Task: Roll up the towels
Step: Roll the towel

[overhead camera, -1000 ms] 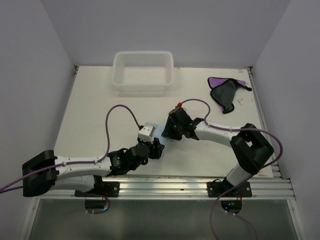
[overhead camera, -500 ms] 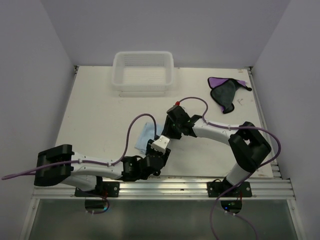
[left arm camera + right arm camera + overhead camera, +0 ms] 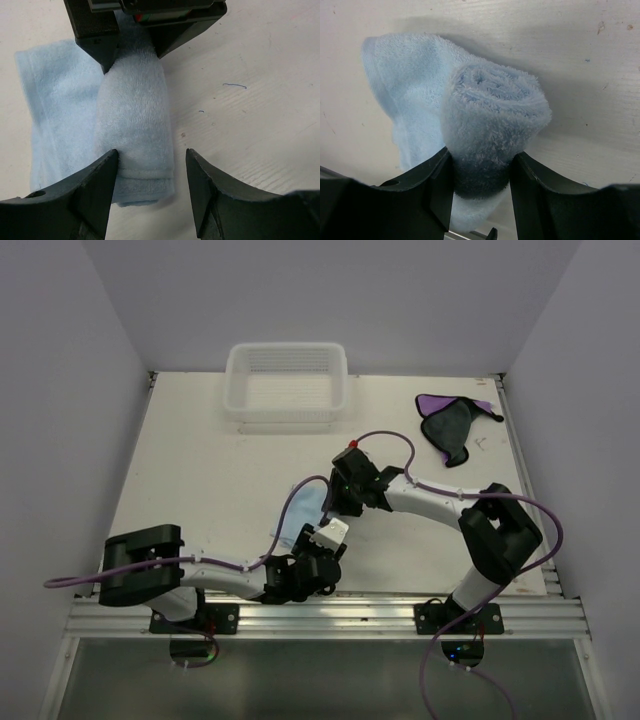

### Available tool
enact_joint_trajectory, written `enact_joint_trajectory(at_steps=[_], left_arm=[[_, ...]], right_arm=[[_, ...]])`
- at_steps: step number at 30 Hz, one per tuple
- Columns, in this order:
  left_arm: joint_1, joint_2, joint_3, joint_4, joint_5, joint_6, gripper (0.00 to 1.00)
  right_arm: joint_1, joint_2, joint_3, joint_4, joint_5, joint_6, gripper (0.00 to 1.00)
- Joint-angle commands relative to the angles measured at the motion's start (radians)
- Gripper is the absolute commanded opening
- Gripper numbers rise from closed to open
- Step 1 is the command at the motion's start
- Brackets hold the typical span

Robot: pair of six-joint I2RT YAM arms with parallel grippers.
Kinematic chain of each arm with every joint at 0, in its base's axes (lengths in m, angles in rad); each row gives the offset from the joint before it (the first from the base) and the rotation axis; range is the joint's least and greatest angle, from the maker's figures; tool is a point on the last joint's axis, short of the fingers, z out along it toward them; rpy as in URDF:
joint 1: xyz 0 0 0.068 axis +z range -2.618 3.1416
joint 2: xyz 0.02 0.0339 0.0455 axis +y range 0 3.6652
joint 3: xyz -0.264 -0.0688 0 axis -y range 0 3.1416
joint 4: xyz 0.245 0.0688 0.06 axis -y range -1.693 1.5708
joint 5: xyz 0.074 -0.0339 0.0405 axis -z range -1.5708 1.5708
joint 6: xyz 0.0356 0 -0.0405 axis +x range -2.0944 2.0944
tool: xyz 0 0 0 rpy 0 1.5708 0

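Note:
The light blue towel point(image 3: 298, 512) lies near the table's front middle, half rolled. In the left wrist view the roll point(image 3: 135, 115) runs away from me with a flat flap point(image 3: 55, 100) to its left. My right gripper point(image 3: 481, 160) is shut on the roll's far end point(image 3: 495, 105), and it shows from the other side as the right gripper point(image 3: 133, 60). My left gripper point(image 3: 152, 157) is open and straddles the roll's near end, its left finger at the cloth and its right finger apart from it. The purple towel point(image 3: 450, 425), dark side up, lies crumpled at the back right.
A white basket point(image 3: 290, 346) stands at the back centre. Purple cables loop over both arms above the table. The metal rail point(image 3: 350, 615) runs along the near edge, just behind my left gripper.
My left gripper has come down and turned, staying over the blue towel, and its jaws have widened a little. The right gripper stays clamped on the roll.

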Motion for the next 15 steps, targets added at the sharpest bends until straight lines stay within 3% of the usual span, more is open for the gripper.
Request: enact_joint_trajectory(at_steps=[1,15], left_arm=[[-0.007,0.036,0.034,0.005,-0.068,-0.031,0.6],[-0.006,0.123,0.049,-0.068,-0.115,-0.157,0.61]], right_arm=[[0.0,0.008,0.047,-0.023,-0.011,-0.021,0.47],[-0.002,0.039,0.063,-0.044,-0.019,-0.043,0.5]])
